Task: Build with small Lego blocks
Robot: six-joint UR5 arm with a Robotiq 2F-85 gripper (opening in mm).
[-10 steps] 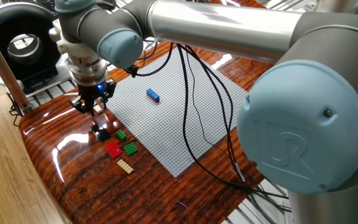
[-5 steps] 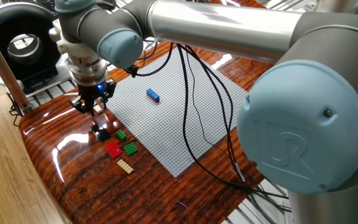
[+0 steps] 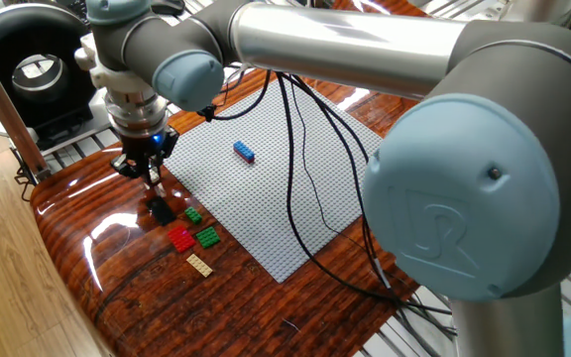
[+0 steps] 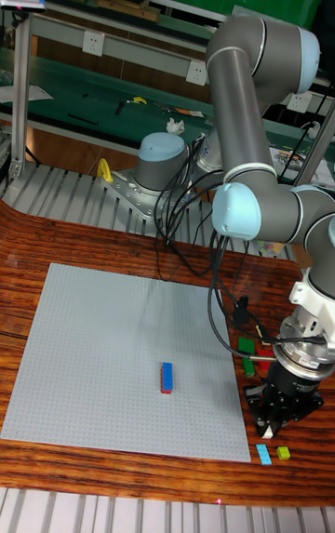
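Fixed view, left to right. The black two-finger tool (image 3: pixel 153 175) of the grey arm points down over the glossy dark wooden counter (image 3: pixel 77 238), just off the left edge of the large square grey studded baseplate (image 3: pixel 266 188). Its fingers stand close together; whether they hold anything cannot be told. Directly below the fingertips lies a small dark block (image 3: pixel 162 210). Just right of it sit a small green studded brick (image 3: pixel 193 214), a red studded brick (image 3: pixel 180 238) and a larger green studded plate (image 3: pixel 207 236), all close together on the counter. Nearer the camera lies a tan studded plate (image 3: pixel 198 264). Farther right, a blue studded brick (image 3: pixel 245 151) with a red one under it rests alone on the baseplate, well apart from the cluster. Black cables (image 3: pixel 310 169) hang from the arm across the baseplate.

Tall fixed view. Beside the tool lie a small cyan block (image 4: pixel 264 454) and a yellow-green block (image 4: pixel 283 452) near the counter's front edge.
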